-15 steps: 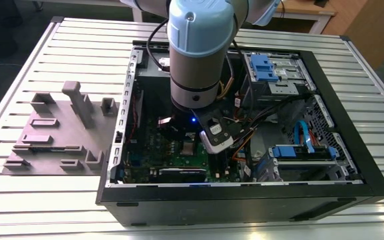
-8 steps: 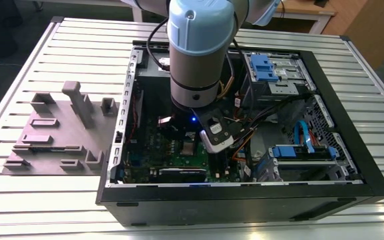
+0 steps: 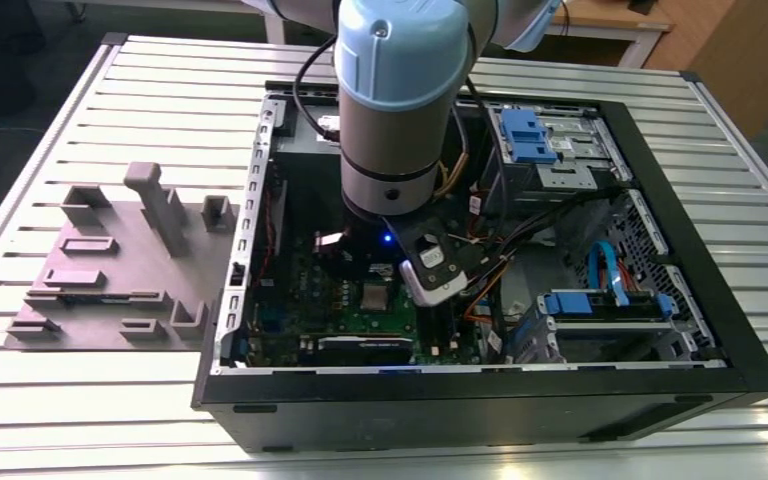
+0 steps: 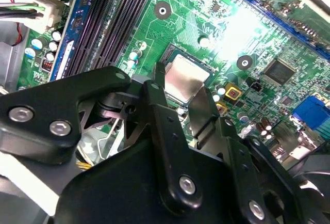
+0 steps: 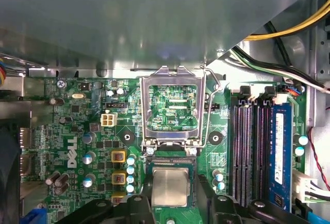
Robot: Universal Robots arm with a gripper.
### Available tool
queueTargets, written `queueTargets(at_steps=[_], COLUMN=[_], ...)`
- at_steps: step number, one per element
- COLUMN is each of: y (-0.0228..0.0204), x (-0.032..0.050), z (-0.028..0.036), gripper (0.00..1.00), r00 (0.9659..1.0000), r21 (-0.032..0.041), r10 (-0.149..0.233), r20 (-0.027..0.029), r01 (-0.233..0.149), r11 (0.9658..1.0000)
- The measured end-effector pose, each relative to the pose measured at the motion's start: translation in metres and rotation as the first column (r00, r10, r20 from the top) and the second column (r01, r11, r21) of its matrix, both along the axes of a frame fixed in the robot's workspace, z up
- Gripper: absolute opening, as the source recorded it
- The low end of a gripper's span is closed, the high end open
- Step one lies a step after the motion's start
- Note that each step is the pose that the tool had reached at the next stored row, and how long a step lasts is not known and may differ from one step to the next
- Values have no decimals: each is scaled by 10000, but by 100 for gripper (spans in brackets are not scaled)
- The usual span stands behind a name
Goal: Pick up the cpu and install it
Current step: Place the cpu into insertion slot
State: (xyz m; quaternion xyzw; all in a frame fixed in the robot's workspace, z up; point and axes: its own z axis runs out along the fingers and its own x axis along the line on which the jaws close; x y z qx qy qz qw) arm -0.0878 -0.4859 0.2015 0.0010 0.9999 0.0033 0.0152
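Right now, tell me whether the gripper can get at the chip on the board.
Probably yes. The gripper is right at the chip with nothing lying between them, and the socket's hinged metal cover stands flipped open, clear of the chip.

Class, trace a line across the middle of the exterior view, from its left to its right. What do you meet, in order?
Grey moulded holder → green circuit board → gripper → blue bracket → black case wall at the exterior view's right.
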Motion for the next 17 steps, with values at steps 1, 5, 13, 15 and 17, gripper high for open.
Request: queueTargets(at_steps=[1, 5, 13, 15, 17], y=[0, 1, 0, 0, 1], x=[0, -17, -33, -33, -33], z=[-20, -44, -67, -68, -87], gripper=[46, 46, 46, 46, 46], r00=[10000, 10000, 10000, 10000, 10000], r21=[0, -5, -7, -7, -3], r10=[0, -1, 0, 0, 0], r20=[0, 4, 4, 4, 6], r01=[0, 1, 0, 0, 0], r11=[10000, 10000, 10000, 10000, 10000])
